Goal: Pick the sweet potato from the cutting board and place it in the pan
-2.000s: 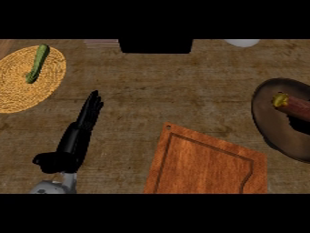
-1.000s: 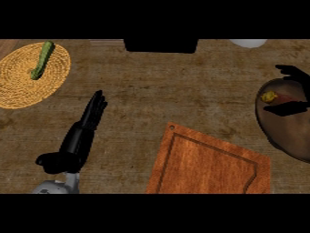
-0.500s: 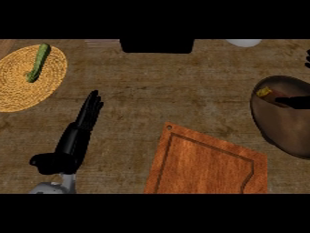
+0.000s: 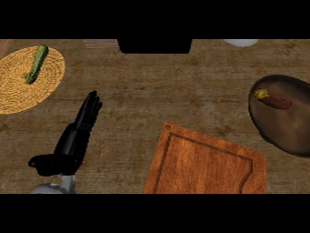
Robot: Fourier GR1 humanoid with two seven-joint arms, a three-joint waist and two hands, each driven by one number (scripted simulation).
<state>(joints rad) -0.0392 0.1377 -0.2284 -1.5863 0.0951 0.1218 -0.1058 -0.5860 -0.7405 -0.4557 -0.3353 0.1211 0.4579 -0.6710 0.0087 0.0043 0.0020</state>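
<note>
The sweet potato (image 4: 275,100) lay inside the pan (image 4: 298,132), in its upper left part, reddish brown with a yellow tip pointing up and left. The pan sat at the right side of the counter (image 4: 150,91). The cutting board (image 4: 204,166) rested just left of the pan at the lower edge, bare and slightly tilted. The left hand (image 4: 77,132) lay over the counter left of the board, its fingers straight and released, pointing up and right, grasping nothing. The right hand was out of view. A woven mat (image 4: 9,91) at the upper left bore a green vegetable (image 4: 36,63). A black block (image 4: 154,45) and a white object (image 4: 241,42) sat at the far edge.
</note>
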